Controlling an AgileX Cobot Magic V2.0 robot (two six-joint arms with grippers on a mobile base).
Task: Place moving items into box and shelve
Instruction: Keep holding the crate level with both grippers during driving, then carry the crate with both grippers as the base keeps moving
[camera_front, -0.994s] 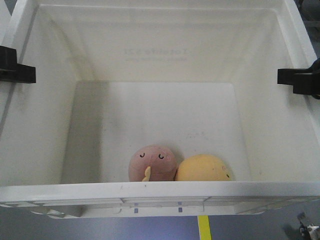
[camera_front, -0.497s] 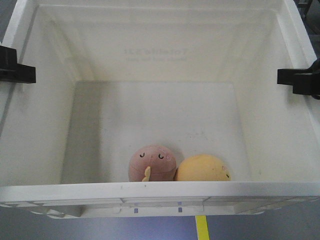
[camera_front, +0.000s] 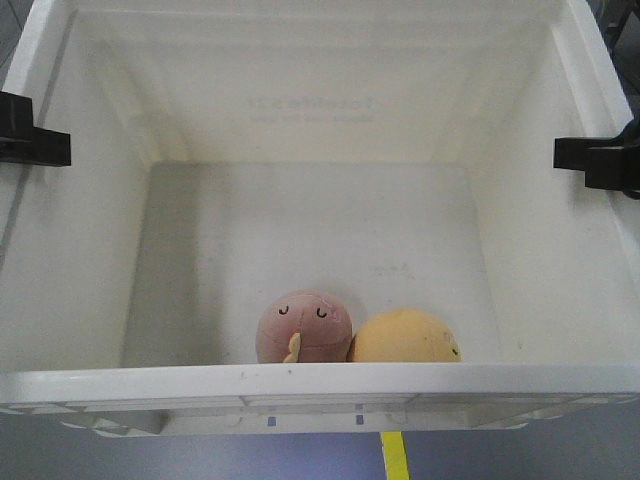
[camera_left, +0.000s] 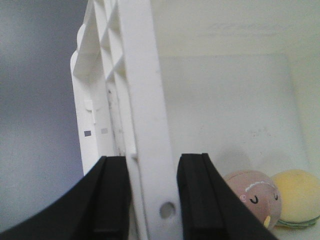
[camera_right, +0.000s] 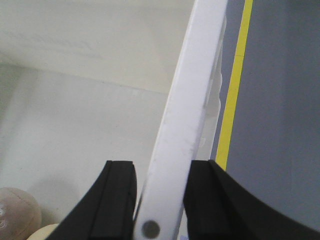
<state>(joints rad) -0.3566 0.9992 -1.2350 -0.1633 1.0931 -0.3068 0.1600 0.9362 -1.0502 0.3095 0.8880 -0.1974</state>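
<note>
The white box (camera_front: 320, 382) fills the front view, with faint print showing through its far wall. On its floor by the near wall lie the two moving items, touching: a dusty pink plush ball (camera_front: 305, 325) with a closed-eye face and a yellow-orange one (camera_front: 405, 337). My left gripper (camera_front: 40, 145) is shut on the left rim (camera_left: 140, 75), one black finger (camera_left: 112, 200) outside and one inside. My right gripper (camera_front: 590, 160) is shut on the right rim (camera_right: 195, 75) the same way. The pink ball (camera_left: 255, 197) also shows in the left wrist view.
Grey floor lies below and around the box. A yellow floor line (camera_front: 395, 455) runs under the box's near edge and shows beside the right rim in the right wrist view (camera_right: 235, 80).
The box has stayed in place in the front view. The yellow floor line has slid left beneath it. Both grippers keep their hold.
</note>
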